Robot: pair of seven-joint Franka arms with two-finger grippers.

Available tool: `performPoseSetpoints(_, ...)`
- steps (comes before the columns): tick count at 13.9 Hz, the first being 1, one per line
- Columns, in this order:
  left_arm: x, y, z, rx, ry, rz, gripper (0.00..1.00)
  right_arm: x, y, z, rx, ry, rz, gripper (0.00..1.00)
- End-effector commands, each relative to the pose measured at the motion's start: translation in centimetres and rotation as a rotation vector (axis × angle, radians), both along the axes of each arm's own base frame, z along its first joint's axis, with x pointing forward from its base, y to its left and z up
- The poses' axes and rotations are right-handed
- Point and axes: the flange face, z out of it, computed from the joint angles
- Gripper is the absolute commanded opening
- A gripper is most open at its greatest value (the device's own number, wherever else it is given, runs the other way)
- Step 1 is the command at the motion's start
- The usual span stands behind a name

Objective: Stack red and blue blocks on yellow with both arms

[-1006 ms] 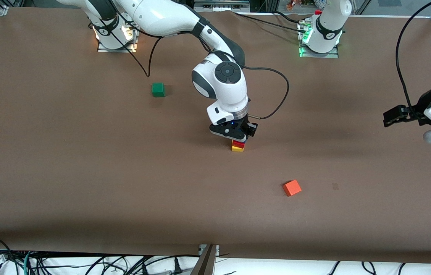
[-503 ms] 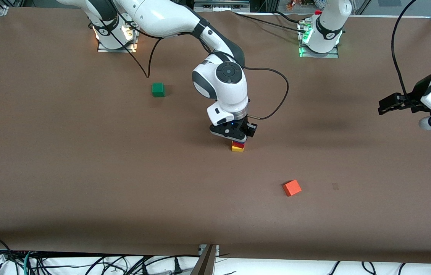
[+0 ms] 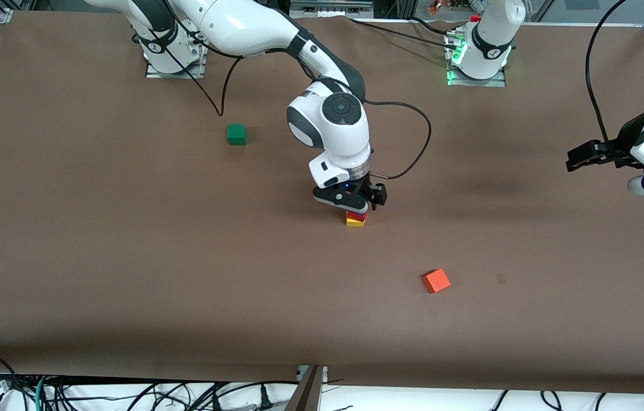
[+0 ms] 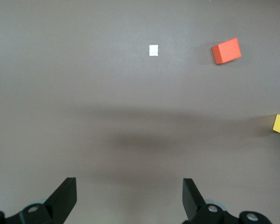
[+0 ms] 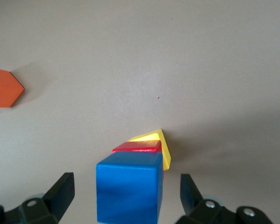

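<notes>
A green cube (image 3: 236, 134) sits alone on the brown desk (image 3: 99, 240) toward the right arm's end. Mid-desk, the right claw (image 3: 356, 204) hangs low over the stack with its fingers (image 5: 60, 191) spread clear of the blue cube (image 5: 129, 191); that cube rests on the red cube (image 5: 137, 147), which sits on the yellow cube (image 3: 355, 221). An orange cube (image 3: 436, 281) lies nearer the camera. The left claw (image 3: 584, 158) waits released above the desk's left-arm end.
</notes>
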Motion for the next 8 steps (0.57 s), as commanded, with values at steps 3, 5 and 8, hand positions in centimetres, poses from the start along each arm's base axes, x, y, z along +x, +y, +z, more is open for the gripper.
performPoseSetpoints(3,0.1,0.5,0.5,-0.023,-0.023,-0.011,1.00,3.7,-5.3,6.7,-0.018,0.054,-0.093,1.00)
performPoseSetpoints(5,0.2,0.5,0.5,-0.023,-0.025,-0.011,1.00,5.1,-8.6,10.6,-0.030,0.079,-0.107,1.00)
performPoseSetpoints(8,0.2,0.5,0.5,-0.024,-0.025,-0.011,1.00,8.1,-17.1,17.7,-0.034,0.126,-0.108,1.00)
